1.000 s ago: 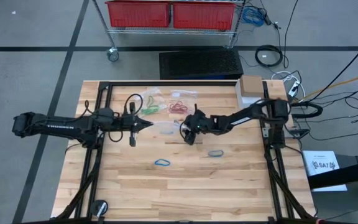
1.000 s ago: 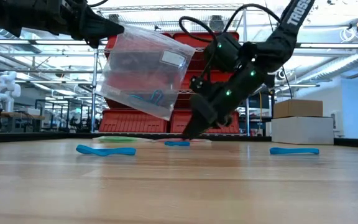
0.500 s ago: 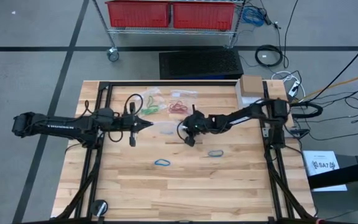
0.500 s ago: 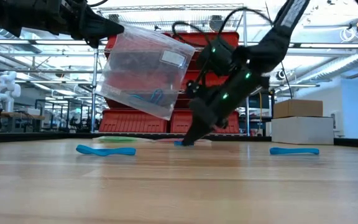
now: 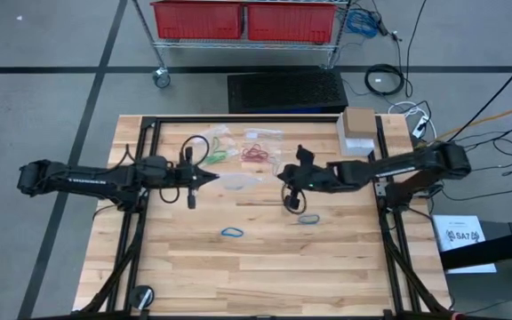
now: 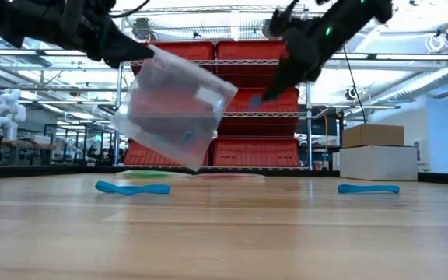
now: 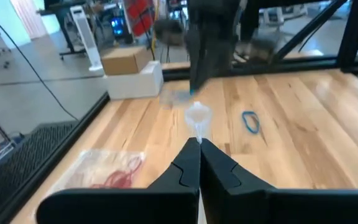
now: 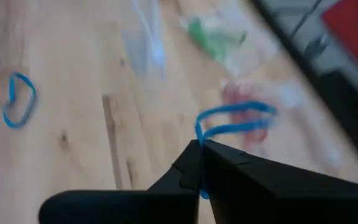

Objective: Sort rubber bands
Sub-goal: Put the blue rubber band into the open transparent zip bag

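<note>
My left gripper is shut on a clear plastic bag, which hangs above the table's middle with a blue rubber band inside. Raised to the right of the bag, my right gripper is shut on another blue rubber band. Two more blue rubber bands lie flat on the wood nearer the front. At the far side lie a bag of green bands and a bag of red bands. My left gripper pinches the clear bag's upper edge between its two fingers, coming level from the table's left. The bag hangs tilted below and beyond the fingers, clear of the table. My right gripper pinches the blue band by one end of its loop at the fingertips. The rest of the loop sticks out past the fingers, lifted clear of the table.
A cardboard box on a white block stands at the table's far right corner. Black frame rails run along both sides of the table. Bare wood shows toward the near edge.
My right gripper has shut on a blue band lying at the table's middle, then risen well above the table and drawn back toward the right edge with it. The bag in my left gripper has swung and tipped a little.
</note>
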Robot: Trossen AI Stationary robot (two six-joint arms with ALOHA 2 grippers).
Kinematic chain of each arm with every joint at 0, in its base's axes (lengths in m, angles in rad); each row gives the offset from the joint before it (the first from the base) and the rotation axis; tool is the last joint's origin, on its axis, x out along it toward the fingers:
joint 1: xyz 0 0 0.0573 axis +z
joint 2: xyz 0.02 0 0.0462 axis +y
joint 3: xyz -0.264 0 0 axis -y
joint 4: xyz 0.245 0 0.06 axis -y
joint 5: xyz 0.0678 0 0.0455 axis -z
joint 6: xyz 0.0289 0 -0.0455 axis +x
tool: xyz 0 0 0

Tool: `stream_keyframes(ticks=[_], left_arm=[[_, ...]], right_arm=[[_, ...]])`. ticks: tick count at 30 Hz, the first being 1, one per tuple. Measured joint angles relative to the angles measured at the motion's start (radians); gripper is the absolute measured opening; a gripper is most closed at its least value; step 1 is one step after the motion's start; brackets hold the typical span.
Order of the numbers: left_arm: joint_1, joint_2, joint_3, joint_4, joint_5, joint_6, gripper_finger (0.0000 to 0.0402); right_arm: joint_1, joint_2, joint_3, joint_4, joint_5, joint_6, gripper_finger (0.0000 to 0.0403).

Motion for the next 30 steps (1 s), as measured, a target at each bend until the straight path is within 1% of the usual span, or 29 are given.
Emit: stream_keyframes(ticks=[3,7,9,13,18,21,24,30], left_arm=[[0.0,0.015,0.0,-0.008,-0.002,0.0,0.0002],[0.0,0.043,0.0,-0.006,-0.002,-0.001,0.0002],[0.0,0.052,0.0,-0.005,-0.001,-0.006,0.0002],[0.0,0.057,0.0,0.002,0.005,-0.009,0.0002],[0.0,0.057,0.0,0.003,0.007,-0.011,0.0002],[0.0,0.057,0.0,0.002,0.008,-0.011,0.0002],[0.0,0.057,0.0,0.002,0.009,-0.01,0.0002],[0.0,0.057,0.0,0.009,0.029,-0.01,0.0002]], right_arm=[[0.041,-0.042,0.023,0.002,0.072,-0.063,0.0001],[0.086,-0.003,0.126,-0.012,0.128,-0.209,0.0],[0.098,0.047,0.197,-0.031,0.129,-0.283,0.0],[0.1,0.174,0.364,-0.133,0.131,-0.409,0.0],[0.098,0.34,0.556,-0.263,0.131,-0.525,0.0],[0.098,0.409,0.634,-0.314,0.131,-0.567,0.0],[0.092,0.452,0.688,-0.356,0.126,-0.575,0.0],[0.064,0.467,0.708,-0.372,0.123,-0.576,0.0]])
